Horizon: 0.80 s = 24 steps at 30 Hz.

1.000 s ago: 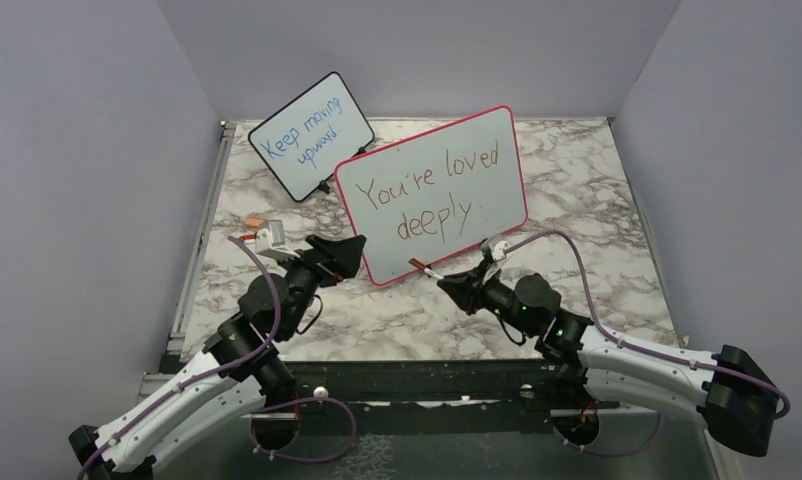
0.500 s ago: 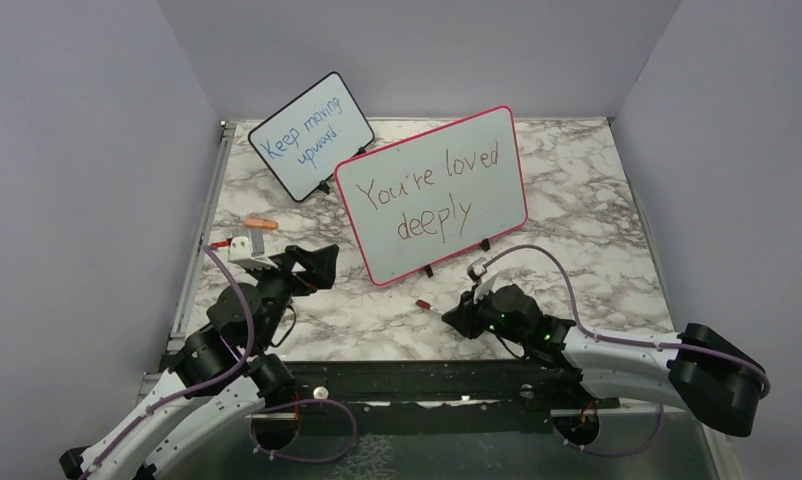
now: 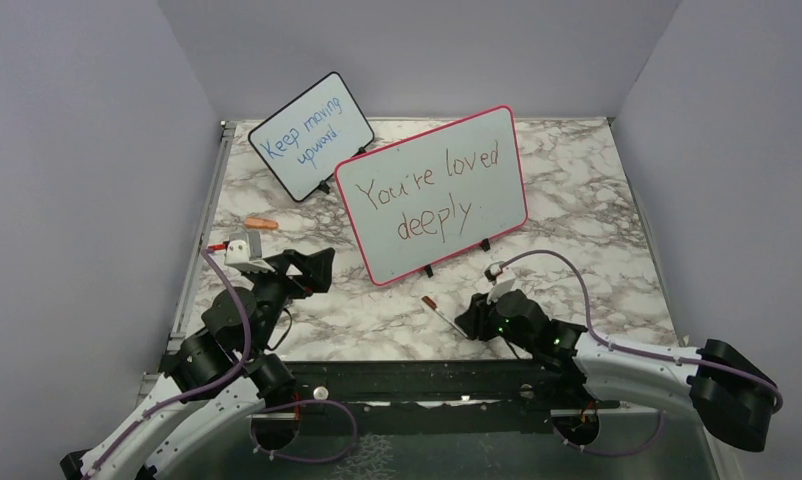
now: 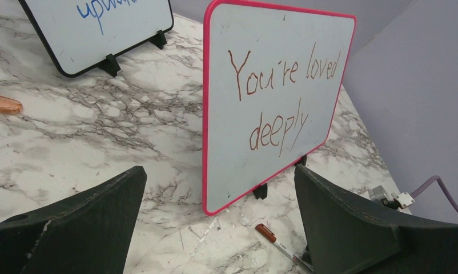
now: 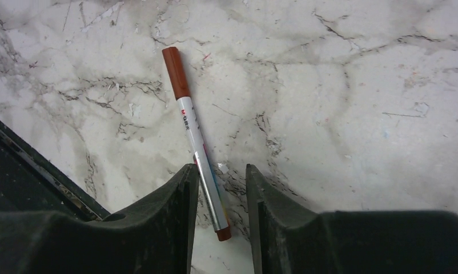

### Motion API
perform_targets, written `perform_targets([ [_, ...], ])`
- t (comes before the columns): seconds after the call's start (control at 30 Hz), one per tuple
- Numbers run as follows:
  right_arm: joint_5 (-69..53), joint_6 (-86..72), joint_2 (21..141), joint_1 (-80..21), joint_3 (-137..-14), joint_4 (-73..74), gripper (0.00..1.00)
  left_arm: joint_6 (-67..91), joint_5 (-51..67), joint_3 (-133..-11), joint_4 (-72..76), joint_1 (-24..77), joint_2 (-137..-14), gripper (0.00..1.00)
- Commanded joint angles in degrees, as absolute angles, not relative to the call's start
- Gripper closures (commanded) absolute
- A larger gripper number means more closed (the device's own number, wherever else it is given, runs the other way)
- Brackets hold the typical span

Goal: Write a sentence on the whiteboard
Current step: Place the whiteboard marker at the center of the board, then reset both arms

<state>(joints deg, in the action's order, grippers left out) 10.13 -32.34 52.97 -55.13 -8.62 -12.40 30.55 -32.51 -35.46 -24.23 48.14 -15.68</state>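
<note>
Marble table (image 3: 597,200): right gripper (image 5: 220,171) slightly parted, flanking the tail of marker (image 5: 195,142) lying flat, not clamped; should lift straight up so nothing drags it. Left gripper (image 4: 219,169) spread wide, empty. Behind, whiteboard (image 3: 487,128) upright, sentence (image 3: 432,195) looks complete

Before whiteboard (image 3: 432,203) — marker (image 3: 439,310), apart.

Even, soft light; sharp focus.

Black-framed board (image 3: 311,136) upright, back left — orange object (image 3: 261,224) lying on marble table (image 3: 597,200).
</note>
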Motion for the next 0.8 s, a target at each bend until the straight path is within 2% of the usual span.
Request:
perform_targets([
  [0.0,16.21,-36.55,48.18,-55.20,-10.59,-3.90,0.58,29.38,-33.86,-36.09,-24.87,48.25,-14.18,0.01],
  [0.1,20.41,-35.90,42.59,-55.17,-13.76,2.60,0.53,28.29,-33.42,-36.37,-24.97,48.30,-13.99,0.01],
  [0.23,31.82,-34.61,33.96,-55.20,-21.26,15.92,0.50,26.64,-33.08,-36.99,-24.96,48.27,-13.55,0.01],
  [0.33,40.49,-31.95,27.36,-55.20,-26.29,22.76,0.41,25.53,-34.14,-38.06,-25.00,48.25,-13.37,0.01],
  [0.37,42.35,-30.61,25.29,-55.20,-28.16,24.69,0.35,25.21,-35.01,-38.52,-25.27,48.26,-13.28,0.01],
  [0.5,48.53,-29.77,18.82,-55.18,-34.36,30.65,0.27,23.23,-38.86,-40.18,-25.58,48.26,-12.13,0.01],
  [0.53,49.69,-29.29,17.49,-55.19,-35.61,31.62,0.19,22.75,-39.87,-40.51,-25.64,48.25,-11.71,0.01],
  [0.57,50.82,-28.96,16.35,-55.20,-36.89,32.70,0.16,22.16,-40.70,-40.86,-25.68,48.27,-11.43,0.01],
  [0.7,54.46,-30.34,12.39,-55.19,-40.31,37.16,0.12,21.11,-44.44,-41.84,-25.51,48.31,-9.65,0.01],
  [0.73,54.61,-30.60,11.67,-55.20,-40.79,37.73,0.02,21.10,-45.90,-41.98,-25.38,48.26,-9.05,0.01],
  [0.77,55.14,-30.68,10.96,-55.20,-41.22,38.34,0.00,21.21,-46.88,-42.01,-25.24,48.25,-8.53,0.01],
])
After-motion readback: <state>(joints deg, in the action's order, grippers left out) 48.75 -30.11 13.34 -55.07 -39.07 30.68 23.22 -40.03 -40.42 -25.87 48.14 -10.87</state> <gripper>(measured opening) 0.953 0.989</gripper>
